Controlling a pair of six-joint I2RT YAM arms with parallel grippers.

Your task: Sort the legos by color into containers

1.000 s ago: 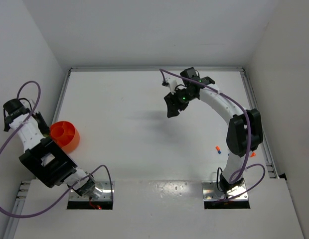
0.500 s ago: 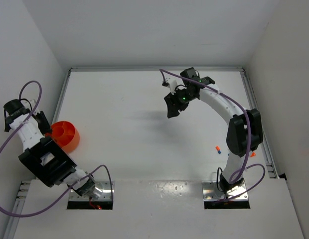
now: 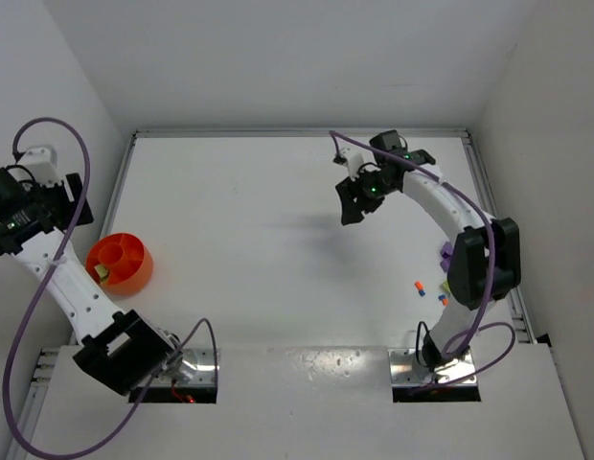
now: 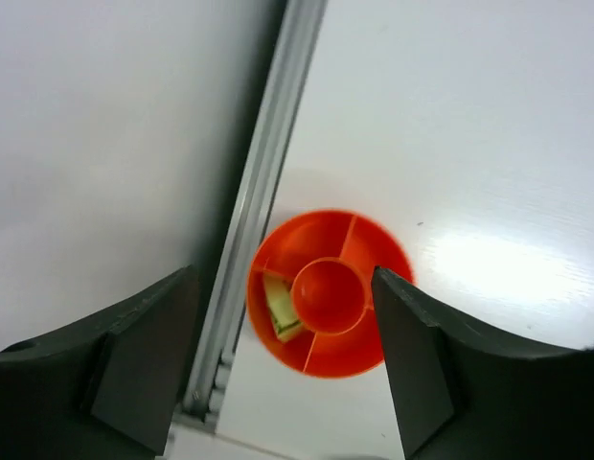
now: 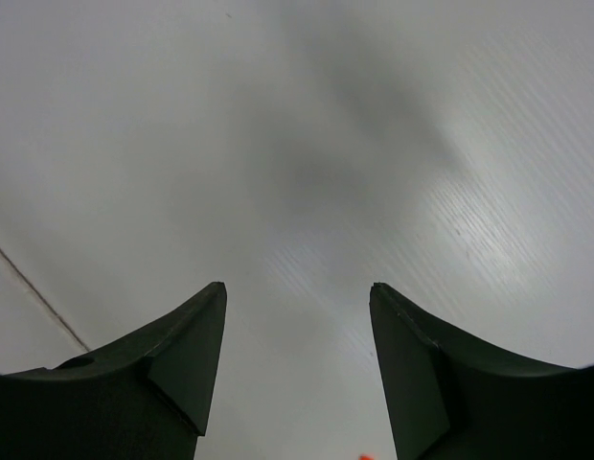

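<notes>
**One lime brick (image 4: 278, 309) sits in the orange bowl (image 3: 139, 273)**

The bowl is round, low and smooth, made of shiny orange plastic. It stands at the left side of the white table (image 3: 239, 249), close to the metal rail (image 4: 263, 192).

The left wrist view looks down into the bowl at a slant. It shows a round cup in the middle and thin walls that cut the ring around it into parts. The lime brick lies in the part on the left of that view, next to the cup. In the top view the brick is only a tiny pale dot.

The left arm (image 3: 72, 287) reaches up high. The left gripper (image 4: 283, 273) hangs far above the bowl. Its fingers are dark, flat wedges set wide apart, with nothing between them.

The right arm (image 3: 441, 206) bends like a bow toward the far middle of the table. The right gripper (image 3: 353, 203) points down over the table, its fingers also spread wide and holding nothing. Its own view shows dull white table with fine lines and a soft grey shadow.

A few more bricks (image 3: 420, 287) lie loose near the right arm, well apart from the bowl. They are orange, blue, purple and lime. Only the top view shows them all, and they are too small to tell their shapes.
</notes>
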